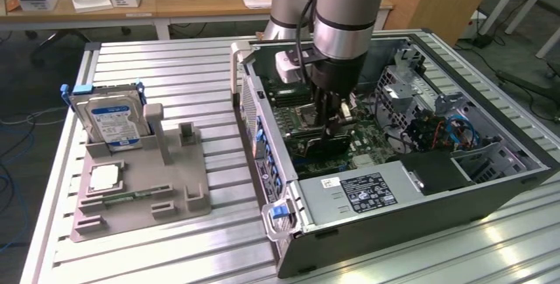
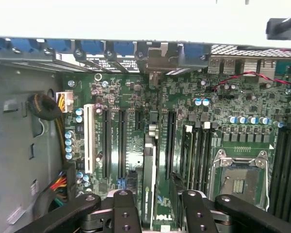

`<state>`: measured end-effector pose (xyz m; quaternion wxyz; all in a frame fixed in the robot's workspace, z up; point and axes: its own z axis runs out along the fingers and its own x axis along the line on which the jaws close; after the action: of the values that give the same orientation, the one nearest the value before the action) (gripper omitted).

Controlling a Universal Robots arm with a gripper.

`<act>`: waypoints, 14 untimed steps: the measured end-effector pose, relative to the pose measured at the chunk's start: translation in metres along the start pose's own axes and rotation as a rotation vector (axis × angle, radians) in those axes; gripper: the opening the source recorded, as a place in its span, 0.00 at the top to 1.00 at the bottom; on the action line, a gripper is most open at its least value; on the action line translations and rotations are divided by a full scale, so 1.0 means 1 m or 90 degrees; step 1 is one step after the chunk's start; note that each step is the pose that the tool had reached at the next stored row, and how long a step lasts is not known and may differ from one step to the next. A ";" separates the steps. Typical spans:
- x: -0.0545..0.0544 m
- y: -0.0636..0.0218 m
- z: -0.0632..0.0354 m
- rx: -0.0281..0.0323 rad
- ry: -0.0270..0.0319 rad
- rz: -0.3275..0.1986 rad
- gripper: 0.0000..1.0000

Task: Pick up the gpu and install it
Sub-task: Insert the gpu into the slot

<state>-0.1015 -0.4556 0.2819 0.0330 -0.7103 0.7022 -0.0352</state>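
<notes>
I see the gripper (image 2: 153,204) part open around the gpu (image 2: 149,179), edge-on at the lower centre of the wrist frame, standing upright over the motherboard (image 2: 184,102) among its dark slots. In the exterior frame's centre, my arm (image 1: 345,15) reaches down into the open computer case (image 1: 411,199) on the tabletop (image 1: 175,67).

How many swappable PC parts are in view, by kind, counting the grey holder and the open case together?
Hard drive: 1, upright in the grey holder
CPU: 1, flat on the holder
Memory stick: 1, lying on the holder
gpu: 1, edge-on over the motherboard in the case, at the pincer
Total: 4
</notes>
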 end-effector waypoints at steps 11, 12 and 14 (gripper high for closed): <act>0.000 -0.0006 -0.0066 0.0004 0.0000 0.000 0.74; 0.000 -0.0006 -0.0066 0.0003 0.0000 0.000 0.80; 0.000 -0.0006 -0.0066 0.0004 -0.0001 0.000 0.86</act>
<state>-0.1015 -0.4556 0.2885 0.0332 -0.7103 0.7022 -0.0354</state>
